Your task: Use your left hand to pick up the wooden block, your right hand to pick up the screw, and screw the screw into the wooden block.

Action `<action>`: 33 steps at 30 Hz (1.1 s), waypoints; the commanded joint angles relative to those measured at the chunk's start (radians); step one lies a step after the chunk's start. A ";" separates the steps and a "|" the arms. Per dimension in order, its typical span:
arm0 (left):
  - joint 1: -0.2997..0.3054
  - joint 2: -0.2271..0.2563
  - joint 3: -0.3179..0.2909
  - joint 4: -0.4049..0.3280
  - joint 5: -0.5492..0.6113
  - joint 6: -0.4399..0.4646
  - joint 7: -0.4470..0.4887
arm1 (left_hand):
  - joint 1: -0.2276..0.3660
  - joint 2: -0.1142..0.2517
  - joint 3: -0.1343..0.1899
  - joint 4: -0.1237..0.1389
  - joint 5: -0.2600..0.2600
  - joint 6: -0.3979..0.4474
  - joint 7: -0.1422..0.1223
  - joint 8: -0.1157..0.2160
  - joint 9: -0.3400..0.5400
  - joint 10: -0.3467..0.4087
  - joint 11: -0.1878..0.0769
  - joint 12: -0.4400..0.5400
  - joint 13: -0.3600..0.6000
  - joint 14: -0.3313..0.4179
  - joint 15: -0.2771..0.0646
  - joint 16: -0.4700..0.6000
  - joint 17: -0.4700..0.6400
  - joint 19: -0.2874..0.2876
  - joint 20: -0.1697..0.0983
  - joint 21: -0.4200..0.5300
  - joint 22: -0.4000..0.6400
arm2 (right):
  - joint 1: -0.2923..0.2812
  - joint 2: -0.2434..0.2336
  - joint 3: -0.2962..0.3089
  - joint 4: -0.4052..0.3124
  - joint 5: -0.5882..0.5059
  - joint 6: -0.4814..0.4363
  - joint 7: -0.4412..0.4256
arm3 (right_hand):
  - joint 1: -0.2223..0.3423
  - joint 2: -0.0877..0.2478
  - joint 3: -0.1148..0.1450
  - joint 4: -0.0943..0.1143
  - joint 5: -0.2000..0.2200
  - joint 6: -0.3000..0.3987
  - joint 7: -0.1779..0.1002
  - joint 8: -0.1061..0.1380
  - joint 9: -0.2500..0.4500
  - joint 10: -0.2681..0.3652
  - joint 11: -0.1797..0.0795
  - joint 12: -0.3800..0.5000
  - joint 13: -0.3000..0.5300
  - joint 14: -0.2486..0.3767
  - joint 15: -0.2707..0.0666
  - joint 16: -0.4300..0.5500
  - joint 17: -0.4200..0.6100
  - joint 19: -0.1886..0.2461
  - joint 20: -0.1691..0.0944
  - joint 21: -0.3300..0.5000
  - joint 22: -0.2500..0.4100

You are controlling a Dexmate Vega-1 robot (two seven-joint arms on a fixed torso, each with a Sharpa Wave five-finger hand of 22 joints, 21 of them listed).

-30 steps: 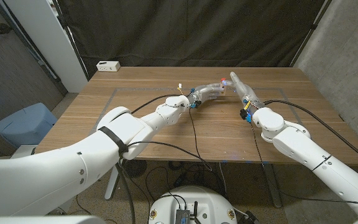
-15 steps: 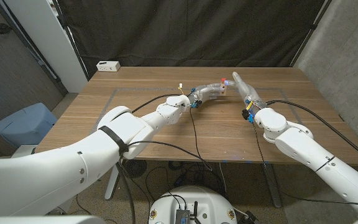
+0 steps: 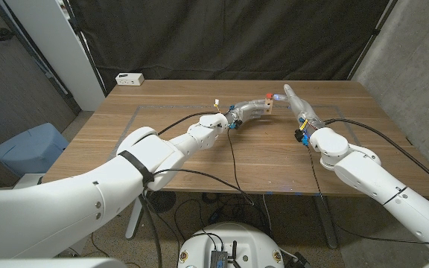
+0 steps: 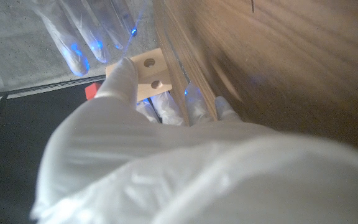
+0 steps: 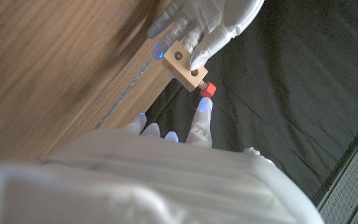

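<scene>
Wooden block (image 5: 183, 64) aloft; red-headed screw (image 5: 207, 89) seemingly inserted

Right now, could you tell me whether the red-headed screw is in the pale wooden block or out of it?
In: the red-headed screw projects from the pale wooden block, which the left hand holds. Thread depth cannot be told.

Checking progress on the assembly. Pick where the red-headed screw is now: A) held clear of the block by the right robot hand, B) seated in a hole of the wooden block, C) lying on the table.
B: the screw sticks out of the wooden block, gripped by the left robot hand.
</scene>
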 commanded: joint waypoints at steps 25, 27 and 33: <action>0.006 0.006 -0.002 -0.002 0.004 -0.027 -0.024 | 0.003 0.015 0.003 0.007 0.006 0.041 0.036 0.010 0.004 0.008 0.003 0.008 0.004 0.009 -0.059 0.002 0.004 0.000 0.000 0.007 0.005 | 0.066 0.003 -0.019 0.072 0.035 -0.007 0.065 | -0.024 0.020 0.002 0.003 0.006 -0.070 0.002 -0.015 0.003 -0.078 0.015 -0.005 0.000 -0.157 0.015 0.003 0.003 -0.010 0.012 0.002 0.000; 0.006 0.006 -0.002 -0.002 0.004 -0.026 -0.024 | 0.003 0.015 0.003 0.007 0.006 0.041 0.035 0.011 0.004 0.008 0.003 0.007 0.004 0.009 -0.060 0.003 0.004 0.000 0.001 0.007 0.005 | 0.070 0.005 -0.023 0.076 0.036 -0.007 0.068 | -0.026 0.019 0.001 0.004 0.005 -0.074 0.002 -0.015 0.003 -0.081 0.017 -0.006 0.000 -0.158 0.016 0.003 0.003 -0.011 0.012 0.002 0.000; 0.005 0.006 -0.003 -0.002 0.003 -0.023 -0.022 | 0.003 0.015 0.003 0.007 0.006 0.042 0.034 0.011 0.004 0.008 0.003 0.007 0.004 0.009 -0.060 0.003 0.004 0.000 0.001 0.007 0.005 | 0.082 0.009 -0.033 0.090 0.034 0.000 0.078 | -0.030 0.017 0.000 0.005 0.005 -0.080 0.001 -0.014 0.003 -0.083 0.019 -0.006 0.000 -0.160 0.016 0.003 0.004 -0.012 0.013 0.002 0.000</action>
